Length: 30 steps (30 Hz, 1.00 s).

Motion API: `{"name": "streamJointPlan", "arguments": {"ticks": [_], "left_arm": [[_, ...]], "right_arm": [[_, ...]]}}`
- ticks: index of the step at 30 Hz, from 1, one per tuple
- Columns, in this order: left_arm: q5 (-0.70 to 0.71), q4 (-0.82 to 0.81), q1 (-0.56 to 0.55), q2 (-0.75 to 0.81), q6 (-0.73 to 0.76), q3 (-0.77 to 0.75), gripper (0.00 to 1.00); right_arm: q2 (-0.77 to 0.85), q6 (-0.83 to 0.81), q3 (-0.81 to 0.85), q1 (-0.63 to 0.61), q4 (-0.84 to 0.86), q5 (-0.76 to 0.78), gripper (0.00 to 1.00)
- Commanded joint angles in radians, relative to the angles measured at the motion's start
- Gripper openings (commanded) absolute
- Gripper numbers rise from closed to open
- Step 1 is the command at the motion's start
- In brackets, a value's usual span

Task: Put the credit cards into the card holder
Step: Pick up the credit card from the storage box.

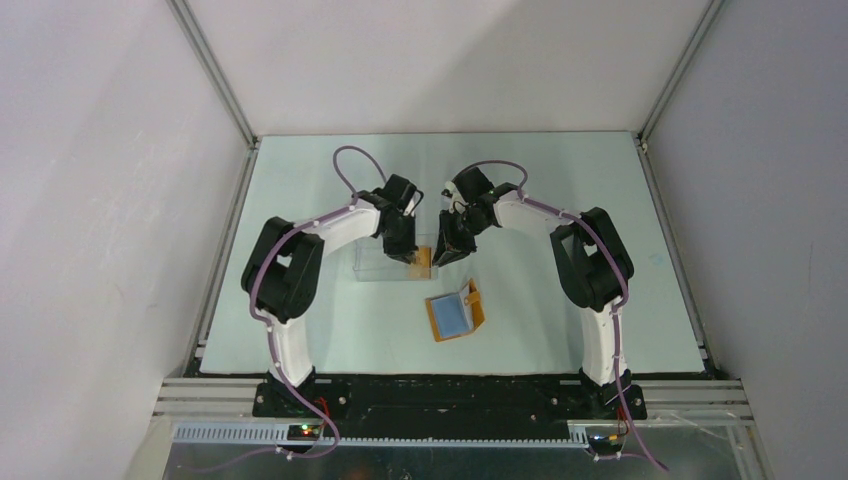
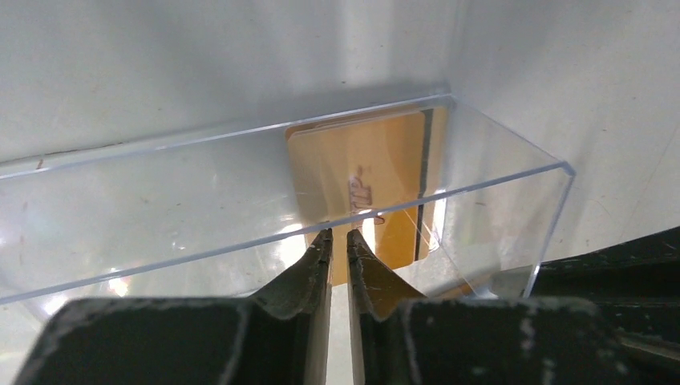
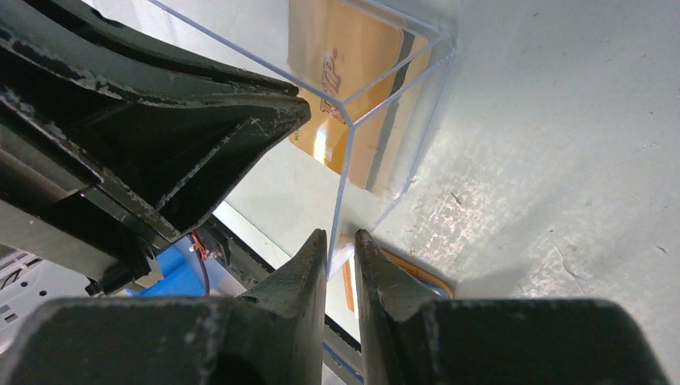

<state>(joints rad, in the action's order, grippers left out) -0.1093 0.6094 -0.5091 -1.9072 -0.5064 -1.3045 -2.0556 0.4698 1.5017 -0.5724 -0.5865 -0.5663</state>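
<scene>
The tan-orange credit cards (image 2: pixel 361 176) lie flat on the floor at the right end of a clear plastic case (image 2: pixel 160 200). My left gripper (image 2: pixel 338 234) reaches into that end of the case (image 1: pixel 380 265), its jaws drawn together to a thin slit just above the top card's face. I cannot tell whether a card is pinched. My right gripper (image 3: pixel 341 235) is shut on the case's end wall beside the cards (image 3: pixel 345 72). The card holder (image 1: pixel 455 313) lies open in front of the case, blue panels up. Its orange edge (image 3: pixel 421 279) shows past my right fingers.
Both arms (image 1: pixel 300 265) arch in from the near corners and meet over the case at mid table. White booth walls (image 1: pixel 120 200) enclose the mat on three sides. The left gripper's black body (image 3: pixel 160 136) fills the left of the right wrist view.
</scene>
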Motion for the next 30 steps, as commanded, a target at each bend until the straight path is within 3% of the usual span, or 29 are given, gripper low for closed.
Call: {"name": "streamJointPlan", "arguments": {"ticks": [1,7,16,23,30], "left_arm": [[-0.033,-0.013,-0.022,-0.014,0.003,-0.049,0.16],[-0.031,-0.019,-0.031,-0.016,-0.002,-0.050,0.17],[0.104,-0.019,-0.020,0.087,-0.003,-0.006,0.44],[0.052,-0.020,0.015,0.063,-0.003,0.007,0.46],[-0.025,-0.035,0.015,0.001,-0.008,-0.004,0.40]], "right_arm": [[-0.040,-0.030,-0.024,-0.004,-0.029,0.025,0.22],[-0.040,-0.032,-0.028,-0.002,-0.031,0.025,0.22],[-0.037,-0.035,-0.029,-0.001,-0.033,0.025,0.22],[-0.037,-0.034,-0.031,-0.001,-0.033,0.024,0.22],[-0.038,-0.037,-0.035,0.000,-0.033,0.026,0.22]]}}
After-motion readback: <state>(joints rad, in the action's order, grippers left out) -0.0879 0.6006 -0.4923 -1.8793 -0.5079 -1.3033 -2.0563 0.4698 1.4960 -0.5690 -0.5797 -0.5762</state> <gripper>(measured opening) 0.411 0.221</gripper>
